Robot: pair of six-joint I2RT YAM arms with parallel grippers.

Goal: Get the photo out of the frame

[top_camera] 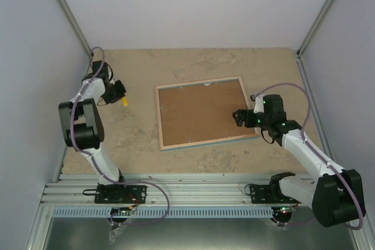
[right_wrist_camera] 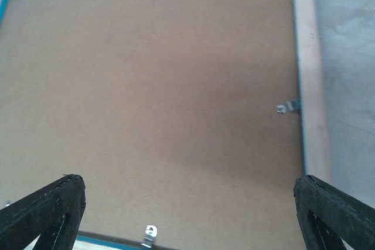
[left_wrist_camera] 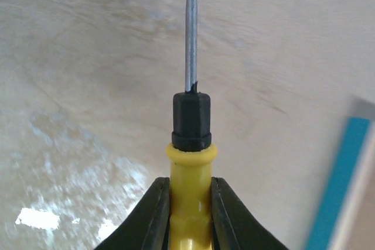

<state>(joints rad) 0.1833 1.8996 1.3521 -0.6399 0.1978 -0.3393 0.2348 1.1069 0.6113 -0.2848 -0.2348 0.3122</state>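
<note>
Our left gripper (left_wrist_camera: pixel 190 187) is clamped on the yellow plastic handle of a steel-shafted screwdriver (left_wrist_camera: pixel 190 127) above the beige tabletop (top_camera: pixel 135 139); our right gripper (right_wrist_camera: pixel 187 191) hangs spread wide over the brown backing board (right_wrist_camera: pixel 164 86) of the thin turquoise rectangular picture frame (top_camera: pixel 199 82), which lies face down. Small metal tabs (right_wrist_camera: pixel 287 108) seem to pin the board and the photo is hidden, presumably beneath it; we judge the removal barely begun.

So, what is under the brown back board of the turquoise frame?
Only the flat brown board, pale wooden edging and small metal tabs show. Anything beneath it, a photo included, is covered.
</note>
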